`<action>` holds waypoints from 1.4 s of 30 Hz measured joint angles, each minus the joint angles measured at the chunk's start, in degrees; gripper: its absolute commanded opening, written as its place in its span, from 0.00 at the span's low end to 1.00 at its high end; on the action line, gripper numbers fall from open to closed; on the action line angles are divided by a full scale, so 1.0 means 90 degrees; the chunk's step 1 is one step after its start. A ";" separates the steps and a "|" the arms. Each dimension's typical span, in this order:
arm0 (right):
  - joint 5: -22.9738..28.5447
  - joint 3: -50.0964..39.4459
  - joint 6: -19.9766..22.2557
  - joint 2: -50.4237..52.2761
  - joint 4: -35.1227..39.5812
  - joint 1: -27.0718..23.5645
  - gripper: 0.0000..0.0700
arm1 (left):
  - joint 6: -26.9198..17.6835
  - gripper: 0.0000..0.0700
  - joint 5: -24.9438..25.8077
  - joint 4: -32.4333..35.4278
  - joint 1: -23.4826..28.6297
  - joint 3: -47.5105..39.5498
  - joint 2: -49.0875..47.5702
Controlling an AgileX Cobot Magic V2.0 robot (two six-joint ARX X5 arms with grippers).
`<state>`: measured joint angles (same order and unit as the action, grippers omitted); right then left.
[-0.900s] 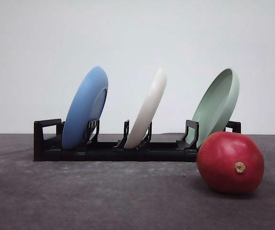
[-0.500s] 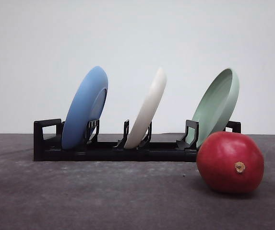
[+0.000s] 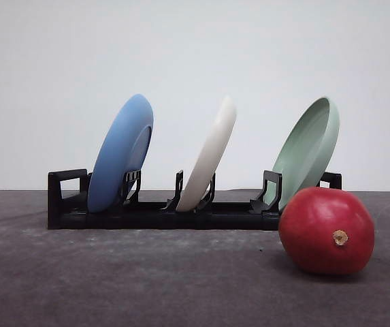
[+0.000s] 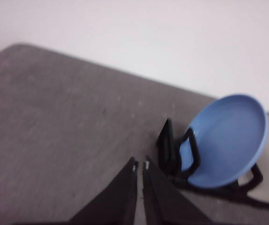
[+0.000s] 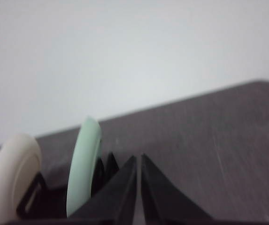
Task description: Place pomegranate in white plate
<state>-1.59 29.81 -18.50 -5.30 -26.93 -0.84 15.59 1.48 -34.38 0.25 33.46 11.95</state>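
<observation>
The red pomegranate [image 3: 326, 231] rests on the grey table at the front right, its tan stem nub facing the camera, just in front of the rack's right end. The white plate [image 3: 209, 156] stands on edge in the middle slot of the black rack [image 3: 147, 213], leaning right; its back also shows in the right wrist view [image 5: 10, 176]. My left gripper [image 4: 139, 165] is shut with nothing held, above the table beside the rack's blue-plate end. My right gripper [image 5: 139, 159] is shut and empty, near the green plate.
A blue plate [image 3: 122, 151] [image 4: 228, 138] stands in the rack's left slot and a pale green plate [image 3: 309, 148] [image 5: 83, 164] in the right slot. Bare grey tabletop [image 3: 126, 272] stretches in front of the rack to the left of the fruit. A plain white wall is behind.
</observation>
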 measured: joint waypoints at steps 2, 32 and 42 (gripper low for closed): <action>-0.0047 0.0243 0.0002 -0.0205 -0.0458 0.0000 0.01 | -0.0076 0.00 0.0121 -0.0393 0.0000 0.0288 0.0260; -0.1299 0.0381 0.1736 -0.1789 -0.1053 0.1767 0.03 | -0.2329 0.00 0.1183 -0.0014 -0.1903 0.0932 0.2678; -0.1314 0.0381 0.1876 -0.1792 -0.1053 0.1790 0.55 | -0.2390 0.51 0.1376 0.0105 -0.2149 0.0981 0.2677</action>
<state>-13.41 33.23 -1.61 -21.43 -36.40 15.27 -5.92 13.86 -33.43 -19.09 42.28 36.05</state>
